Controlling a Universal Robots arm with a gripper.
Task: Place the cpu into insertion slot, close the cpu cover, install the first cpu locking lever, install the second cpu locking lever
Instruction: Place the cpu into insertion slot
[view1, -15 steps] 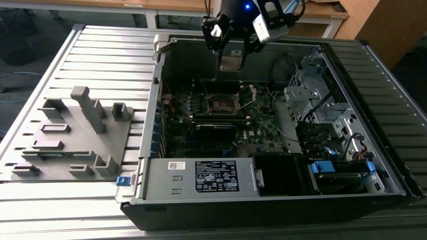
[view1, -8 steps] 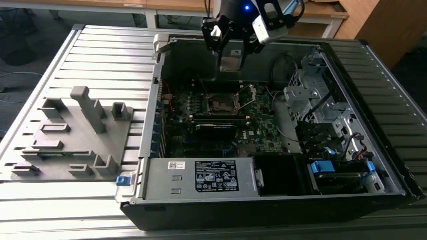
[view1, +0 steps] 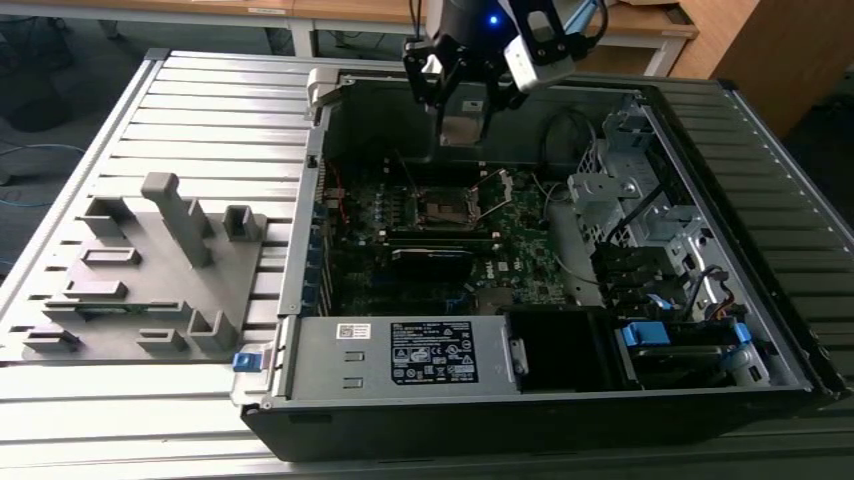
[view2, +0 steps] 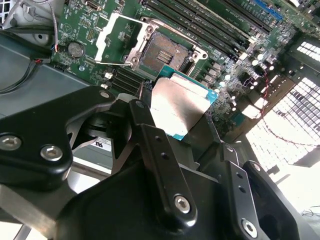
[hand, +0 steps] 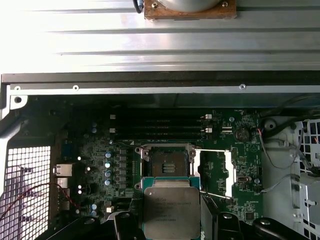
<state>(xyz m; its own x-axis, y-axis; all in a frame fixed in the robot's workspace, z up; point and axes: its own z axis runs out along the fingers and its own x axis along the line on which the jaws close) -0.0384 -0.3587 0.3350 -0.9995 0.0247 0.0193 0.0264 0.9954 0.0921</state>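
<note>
My gripper (view1: 462, 112) hangs over the open computer case, shut on the cpu (view1: 461, 130), a flat square chip with a dull grey metal face. In both wrist views the cpu (view2: 177, 107) (hand: 171, 210) sits between the black fingers (view2: 145, 127) (hand: 125, 224), held apart from and above the board. The insertion slot (hand: 166, 162) (view2: 162, 52) (view1: 441, 208) lies bare with its contacts showing. The cpu cover (hand: 215, 170) (view2: 117, 40) (view1: 497, 195), a silvery frame, is swung open beside the slot. A thin wire locking lever (hand: 215, 196) stands raised by the cover.
Memory slots (hand: 160, 127) run along the far side of the slot. In the exterior view a labelled power supply (view1: 427, 350) sits at the case's front and a drive cage (view1: 654, 230) on its right. A grey moulded fixture (view1: 147, 270) lies on the slatted table at the left.
</note>
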